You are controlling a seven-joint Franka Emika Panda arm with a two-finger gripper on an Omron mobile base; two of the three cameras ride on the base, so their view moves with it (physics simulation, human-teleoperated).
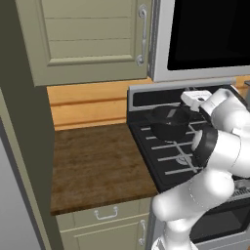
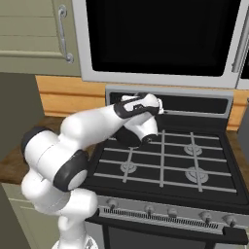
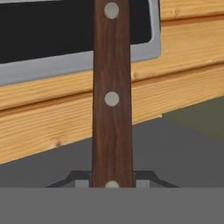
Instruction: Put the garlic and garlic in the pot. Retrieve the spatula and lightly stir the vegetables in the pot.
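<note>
One gripper (image 3: 112,183) pinching spatula (image 3: 112,109) by brown handle, hovering at pot (image 1: 168,124) on stove's rear left burner. Garlic hidden. Judging: stirring gently, keeping blade low, avoiding tipping pot.

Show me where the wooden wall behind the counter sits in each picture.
Left base view: the wooden wall is left of centre, above the counter.
Right base view: it is at the left, beside the stove's back.
Hand view: it runs across the middle, behind the spatula.
Shared landmark: a black, grey-edged appliance panel borders the wood.
</note>
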